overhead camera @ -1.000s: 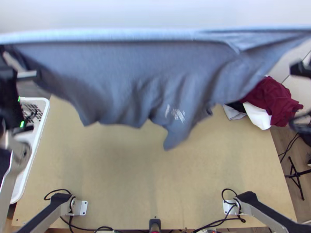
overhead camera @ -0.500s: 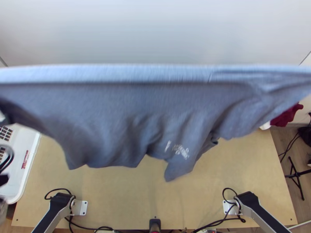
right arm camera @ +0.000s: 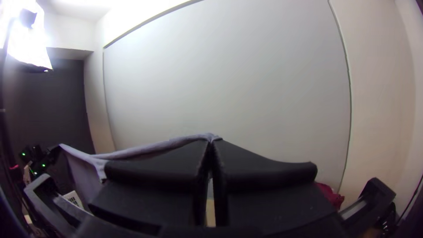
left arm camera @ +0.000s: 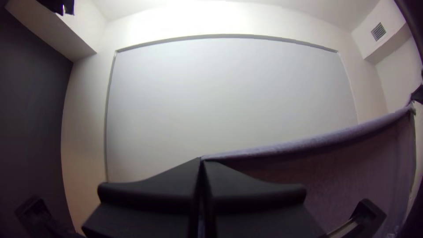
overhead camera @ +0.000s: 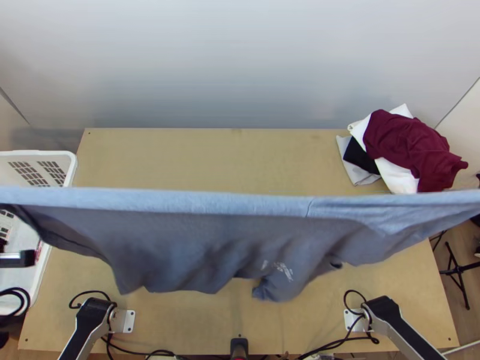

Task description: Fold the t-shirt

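Top view: t-shirt (overhead camera: 234,237) is up in the air over the table (overhead camera: 210,156), upper edge pulled nearly straight across, body hanging below in soft folds with its hem uneven. The tension is presumably there to get the creases out of that edge and let gravity drop the rest before laying it down. Clothes pile (overhead camera: 408,144) sits at the far corner on the right arm's side and laundry basket (overhead camera: 36,153) at the left arm's side, which looks like parking to keep the folding area free. Left wrist view: left gripper (left arm camera: 202,160) has its fingers together, clamped on one end of the upper edge; cloth runs off toward the other arm. Right wrist view: right gripper (right arm camera: 212,141) is pinched on the opposite end, a bit of fabric bunched at the tips. Wide grips make sense, one per end, so it lands spread. Risk: lower it unevenly and the loose hem doubles under.
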Robot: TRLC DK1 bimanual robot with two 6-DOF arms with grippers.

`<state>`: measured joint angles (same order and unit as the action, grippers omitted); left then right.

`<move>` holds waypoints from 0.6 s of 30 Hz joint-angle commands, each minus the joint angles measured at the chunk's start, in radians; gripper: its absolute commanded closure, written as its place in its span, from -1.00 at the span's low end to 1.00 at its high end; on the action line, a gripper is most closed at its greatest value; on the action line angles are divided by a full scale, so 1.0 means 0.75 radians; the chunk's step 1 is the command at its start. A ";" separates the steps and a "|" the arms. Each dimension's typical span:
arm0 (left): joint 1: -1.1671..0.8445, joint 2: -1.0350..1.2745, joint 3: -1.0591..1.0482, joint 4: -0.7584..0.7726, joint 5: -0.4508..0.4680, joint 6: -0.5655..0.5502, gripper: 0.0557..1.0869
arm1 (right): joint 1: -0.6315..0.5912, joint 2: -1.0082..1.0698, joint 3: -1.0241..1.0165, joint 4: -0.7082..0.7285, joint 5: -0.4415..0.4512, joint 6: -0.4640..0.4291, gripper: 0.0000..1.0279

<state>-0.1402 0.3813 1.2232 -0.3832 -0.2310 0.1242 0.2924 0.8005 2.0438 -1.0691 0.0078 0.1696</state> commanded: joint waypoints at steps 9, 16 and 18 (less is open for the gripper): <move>0.001 0.103 0.061 0.034 0.134 -0.112 0.92 | 0.072 0.244 0.361 -0.205 -0.147 0.113 0.95; -0.001 0.081 0.073 -0.080 0.249 -0.209 0.92 | 0.079 0.207 0.353 -0.280 -0.231 0.113 0.95; 0.001 0.056 0.077 -0.088 0.267 -0.211 0.92 | 0.076 0.190 0.359 -0.282 -0.244 0.118 0.95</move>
<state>-0.1406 0.4419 1.2655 -0.4038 -0.0875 0.0036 0.3443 0.9600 2.2971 -1.2530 -0.1360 0.2512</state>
